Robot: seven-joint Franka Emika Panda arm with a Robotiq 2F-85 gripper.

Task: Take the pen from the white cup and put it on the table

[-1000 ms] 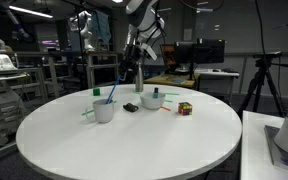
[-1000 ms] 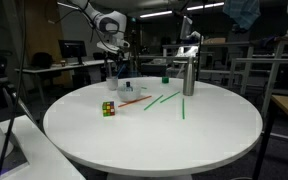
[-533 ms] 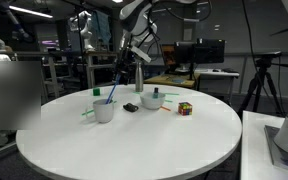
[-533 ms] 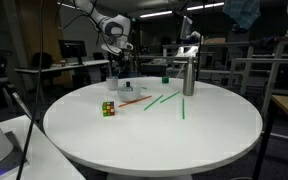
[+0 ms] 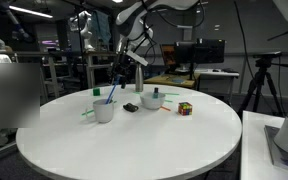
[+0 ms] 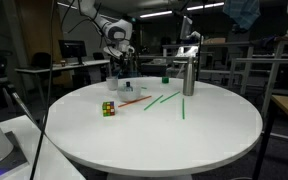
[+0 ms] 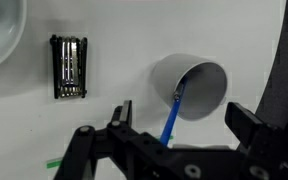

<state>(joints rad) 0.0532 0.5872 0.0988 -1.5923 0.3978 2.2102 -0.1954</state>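
Hovering wide open above the cup (image 7: 194,85), the gripper (image 7: 181,114) holds nothing, so grab, lift and set-down on the table (image 7: 114,40) look undone. Only a blue stick (image 7: 172,115) shows in the cup (a black pen I cannot make out).

the arm (image 5: 134,30) has shifted a little sideways above the table (image 5: 134,140).
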